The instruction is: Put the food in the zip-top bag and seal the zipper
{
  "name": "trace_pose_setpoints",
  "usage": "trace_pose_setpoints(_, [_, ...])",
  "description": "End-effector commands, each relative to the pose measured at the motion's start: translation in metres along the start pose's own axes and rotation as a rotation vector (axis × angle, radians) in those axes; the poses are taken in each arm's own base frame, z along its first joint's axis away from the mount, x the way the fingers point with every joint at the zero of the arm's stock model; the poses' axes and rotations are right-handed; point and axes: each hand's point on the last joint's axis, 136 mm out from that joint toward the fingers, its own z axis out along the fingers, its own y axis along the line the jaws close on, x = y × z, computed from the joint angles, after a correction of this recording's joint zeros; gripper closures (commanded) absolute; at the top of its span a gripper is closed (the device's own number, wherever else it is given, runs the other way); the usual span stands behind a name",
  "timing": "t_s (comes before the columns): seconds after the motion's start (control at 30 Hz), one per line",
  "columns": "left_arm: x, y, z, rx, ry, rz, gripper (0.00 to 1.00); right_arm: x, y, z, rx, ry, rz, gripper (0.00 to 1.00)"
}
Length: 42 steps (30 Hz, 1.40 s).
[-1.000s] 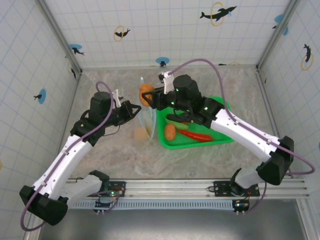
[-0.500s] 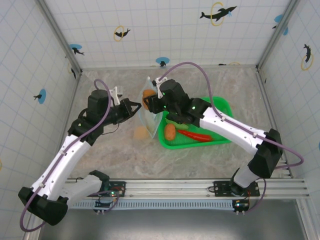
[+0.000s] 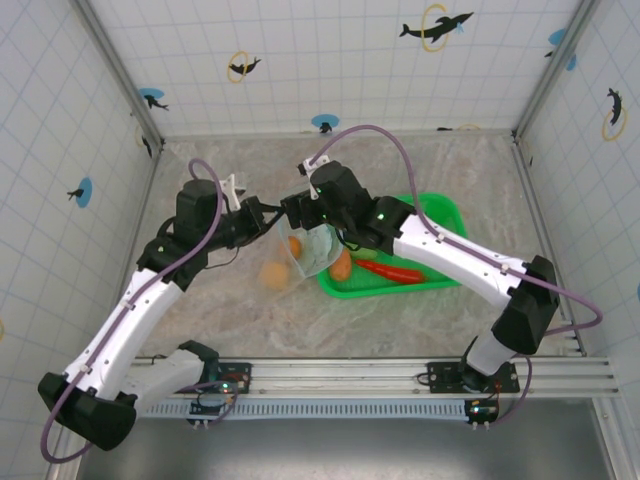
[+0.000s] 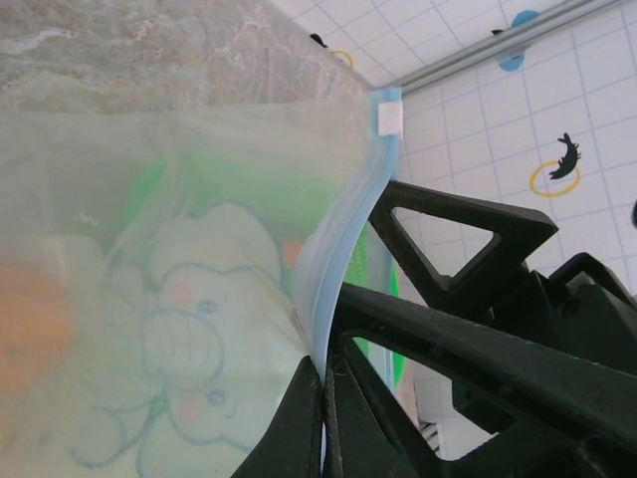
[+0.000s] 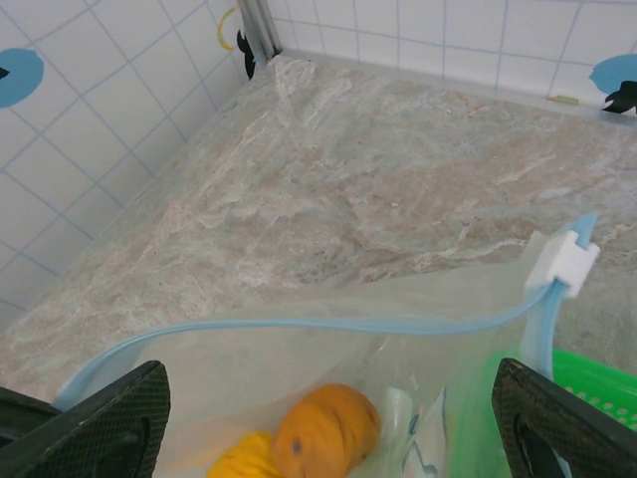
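Left gripper clamped shut on zipper of zip-top bag, right gripper spread wide over its mouth, holding nothing, orange round fruit lay inside.

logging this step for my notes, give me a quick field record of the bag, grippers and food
left gripper: shut on the zipper
right gripper: open, above the bag mouth
zip-top bag: mouth open, unsealed
in bag: orange oval piece, yellow piece
green basket: red chili inside
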Motion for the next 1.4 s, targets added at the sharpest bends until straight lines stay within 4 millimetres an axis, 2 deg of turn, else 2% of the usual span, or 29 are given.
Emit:
trace_pose_setpoints(0.0, [-0.002,-0.002,-0.002,0.012,-0.021,0.021,1.0,-0.024,0.017,-0.025,-0.072,-0.081,0.005,0.15])
trace_pose_setpoints(0.2, [-0.007,0.006,-0.011,-0.027,-0.091,0.122,1.0,-0.032,0.017,-0.048,-0.105,-0.138,-0.002,0.17])
trace_pose_setpoints(0.23, [-0.003,0.014,-0.009,-0.039,-0.082,0.12,1.0,-0.034,0.014,-0.052,-0.095,-0.147,-0.003,0.18])
trace_pose_setpoints(0.33, [0.002,0.018,-0.008,-0.046,-0.069,0.122,1.0,-0.032,-0.004,-0.06,-0.044,-0.158,0.008,0.18])
trace_pose_setpoints(0.43, [0.004,0.022,-0.009,-0.062,-0.065,0.117,1.0,-0.027,-0.036,-0.067,0.041,-0.161,0.052,0.2])
trace_pose_setpoints(0.57, [0.003,0.024,-0.013,-0.081,-0.074,0.115,1.0,0.001,-0.081,-0.07,0.108,-0.123,0.141,0.22])
trace_pose_setpoints(0.63, [0.002,0.023,-0.015,-0.086,-0.078,0.116,1.0,0.021,-0.103,-0.068,0.112,-0.075,0.205,0.23])
trace_pose_setpoints(0.73, [0.001,0.021,-0.015,-0.085,-0.08,0.119,1.0,0.059,-0.119,-0.055,0.064,0.049,0.305,0.24])
trace_pose_setpoints(0.9, [0.0,0.023,-0.012,-0.091,-0.076,0.118,1.0,0.117,-0.116,-0.03,-0.001,0.241,0.343,0.24])
trace_pose_setpoints(1.0, [0.001,0.024,-0.01,-0.09,-0.065,0.117,1.0,0.144,-0.114,-0.014,-0.057,0.328,0.427,0.24])
trace_pose_setpoints(1.2, [0.002,0.027,-0.011,-0.106,-0.063,0.115,1.0,0.18,-0.105,0.016,-0.1,0.457,0.491,0.24])
trace_pose_setpoints(1.37, [0.004,0.028,-0.01,-0.106,-0.056,0.112,1.0,0.203,-0.104,0.034,-0.094,0.54,0.497,0.24])
